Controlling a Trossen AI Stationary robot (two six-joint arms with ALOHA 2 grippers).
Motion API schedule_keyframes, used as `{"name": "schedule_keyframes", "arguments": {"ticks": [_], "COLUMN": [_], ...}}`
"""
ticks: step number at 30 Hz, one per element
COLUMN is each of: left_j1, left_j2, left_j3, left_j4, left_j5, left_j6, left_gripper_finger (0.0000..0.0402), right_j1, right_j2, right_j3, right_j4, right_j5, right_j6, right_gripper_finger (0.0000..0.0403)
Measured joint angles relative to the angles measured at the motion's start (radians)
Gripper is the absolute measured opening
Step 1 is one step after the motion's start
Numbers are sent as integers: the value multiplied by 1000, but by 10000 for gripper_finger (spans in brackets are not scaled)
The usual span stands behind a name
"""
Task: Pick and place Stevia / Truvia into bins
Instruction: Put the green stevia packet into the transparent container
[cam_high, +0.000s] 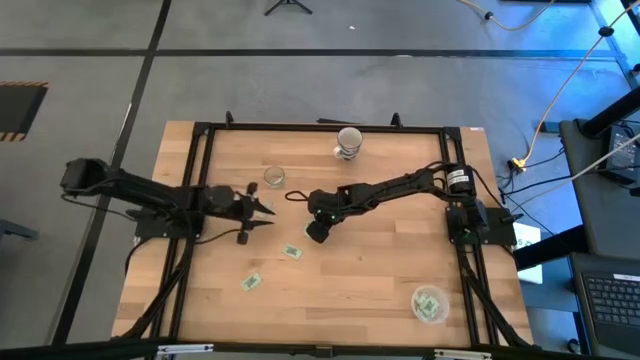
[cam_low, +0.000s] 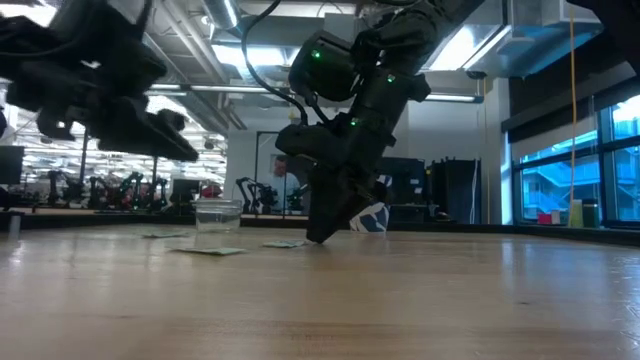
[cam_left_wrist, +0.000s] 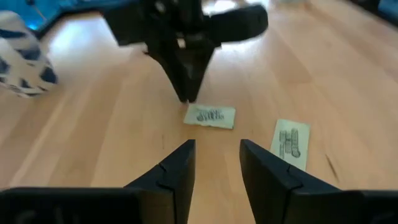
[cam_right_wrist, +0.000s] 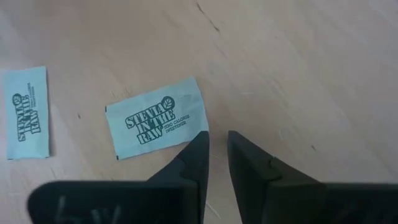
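Note:
Three white-and-green Stevia sachets (cam_high: 292, 251) (cam_high: 250, 282) lie flat on the wooden table. In the right wrist view one sachet (cam_right_wrist: 158, 118) lies just beside my fingers and another (cam_right_wrist: 26, 112) lies farther off. My right gripper (cam_high: 318, 232) (cam_right_wrist: 217, 146) points down at the table next to the first sachet, open by a narrow gap. My left gripper (cam_high: 262, 210) (cam_left_wrist: 216, 149) hovers open to the left, facing the right gripper and two of the sachets (cam_left_wrist: 210, 116) (cam_left_wrist: 291, 143). The clear round bin (cam_high: 430, 303) sits near the table's near right corner with sachets inside. My right gripper comes from above, pointing down, its tips at the table top (cam_low: 318, 238). One fingertip (cam_right_wrist: 202, 138) stands at the corner of the sachet (cam_right_wrist: 200, 121). I cannot tell whether it touches the sachet.
A small clear cup (cam_high: 274, 177) (cam_low: 218, 215) stands behind the left gripper, toward the far edge. A white and blue cup (cam_high: 349, 142) (cam_left_wrist: 22, 62) stands near the far edge. A black frame (cam_high: 200, 130) runs round the table. Bare wood lies between the sachets and the bin.

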Motion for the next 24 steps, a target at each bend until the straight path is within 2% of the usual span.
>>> {"name": "schedule_keyframes", "arguments": {"ticks": [5, 14, 21, 24], "left_j1": [-4, -30, -44, -44], "left_j2": [197, 461, 630, 688], "left_j3": [102, 245, 296, 322], "left_j4": [1, 23, 159, 163], "left_j5": [4, 33, 87, 83], "left_j6": [80, 272, 214, 201], "left_gripper_finger": [103, 111, 100, 94], "right_j1": [0, 0, 0, 0], "right_j2": [0, 0, 0, 0], "right_j3": [0, 1, 1, 1], "right_j4": [0, 5, 6, 13], "right_j5": [-4, -27, -31, -31], "right_j6": [0, 26, 24, 24], "right_gripper_finger": [62, 62, 62, 62]}}
